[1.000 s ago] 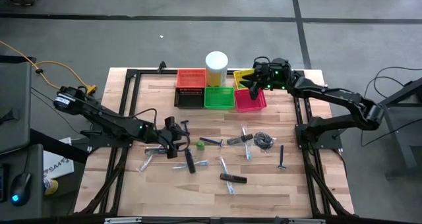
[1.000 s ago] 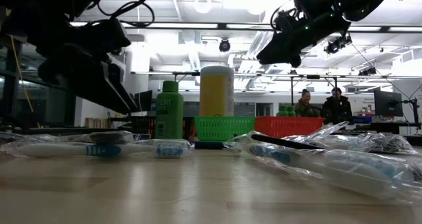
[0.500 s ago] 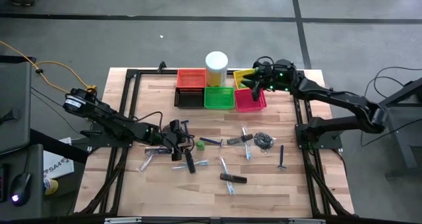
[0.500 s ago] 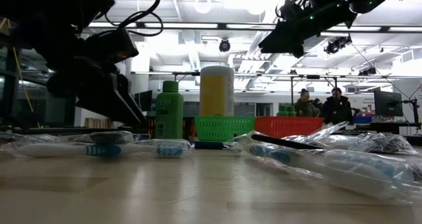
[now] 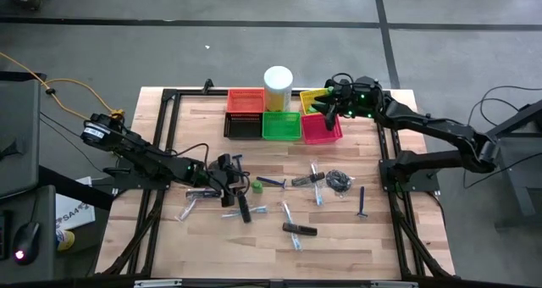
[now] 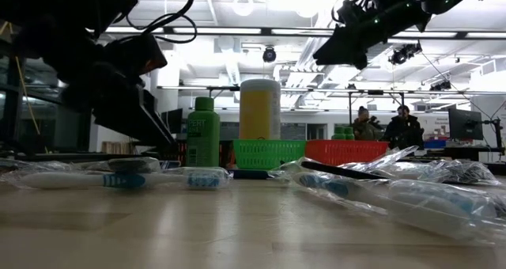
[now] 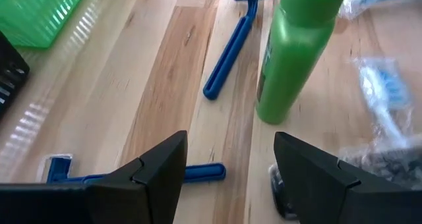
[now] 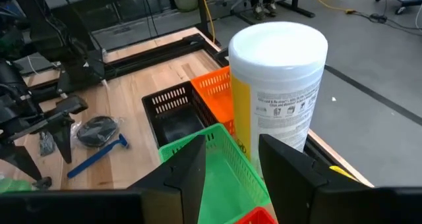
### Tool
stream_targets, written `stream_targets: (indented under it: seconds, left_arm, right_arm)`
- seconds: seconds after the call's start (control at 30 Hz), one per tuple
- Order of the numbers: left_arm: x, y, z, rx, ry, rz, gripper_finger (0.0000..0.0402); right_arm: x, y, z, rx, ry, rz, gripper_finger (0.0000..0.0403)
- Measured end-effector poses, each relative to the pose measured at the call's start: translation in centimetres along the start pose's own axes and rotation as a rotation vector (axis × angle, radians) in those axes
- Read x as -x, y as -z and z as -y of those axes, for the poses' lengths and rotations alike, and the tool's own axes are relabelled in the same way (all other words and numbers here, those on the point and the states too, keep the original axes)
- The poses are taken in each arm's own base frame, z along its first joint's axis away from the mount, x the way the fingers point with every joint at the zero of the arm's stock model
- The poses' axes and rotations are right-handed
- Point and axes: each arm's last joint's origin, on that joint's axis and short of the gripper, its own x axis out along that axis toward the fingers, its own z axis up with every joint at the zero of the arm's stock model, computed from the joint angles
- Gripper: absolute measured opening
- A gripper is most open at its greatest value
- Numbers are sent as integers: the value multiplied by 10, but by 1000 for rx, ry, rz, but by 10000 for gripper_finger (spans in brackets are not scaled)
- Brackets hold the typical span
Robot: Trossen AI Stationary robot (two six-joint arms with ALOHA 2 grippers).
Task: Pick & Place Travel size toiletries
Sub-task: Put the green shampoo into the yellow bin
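Note:
The toiletries lie scattered on the wooden table [image 5: 169, 237]: a small green bottle [image 5: 257, 185] standing upright, blue razors [image 5: 271, 183], black sticks [image 5: 244, 207], clear-wrapped toothbrushes [image 5: 288, 213] and a dark coiled bundle [image 5: 340, 180]. My left gripper [image 5: 229, 176] is open and low, just left of the green bottle [image 7: 297, 46]. A blue razor [image 7: 227, 59] lies ahead of its fingers and another blue razor [image 7: 201, 173] between them, untouched. My right gripper [image 5: 329, 103] is open, empty and raised over the baskets by the far edge.
Small mesh baskets line the far edge: orange [image 5: 245, 101], black [image 5: 243, 126], green [image 5: 282, 125], pink [image 5: 322, 129] and yellow [image 5: 310, 94]. A tall white cylinder [image 5: 279, 86] stands among them. Two people [image 6: 385, 128] show in the room behind. Bare wood lies along the near edge.
My left gripper has moved toward the table's right, closer to the green bottle, then held still. My right gripper has risen a little over the baskets. The toiletries have stayed where they were.

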Motion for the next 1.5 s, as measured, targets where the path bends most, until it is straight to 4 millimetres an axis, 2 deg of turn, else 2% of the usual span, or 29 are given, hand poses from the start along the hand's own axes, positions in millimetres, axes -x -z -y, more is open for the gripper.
stream_targets:
  seconds: [0.3,0.63,1.1,1.5]
  left_arm:
    - [0,-5,2,-57,48,42,225]
    - [-13,5,7,-94,113,21,225]
    - [-14,4,8,-136,107,39,225]
    - [-23,9,10,-156,114,40,225]
  right_arm:
    - [0,0,0,4,-8,-5,135]
    - [0,1,-2,51,-64,-7,135]
    - [28,1,-8,-56,-55,-58,135]
    - [33,-1,-11,-110,-66,-49,135]
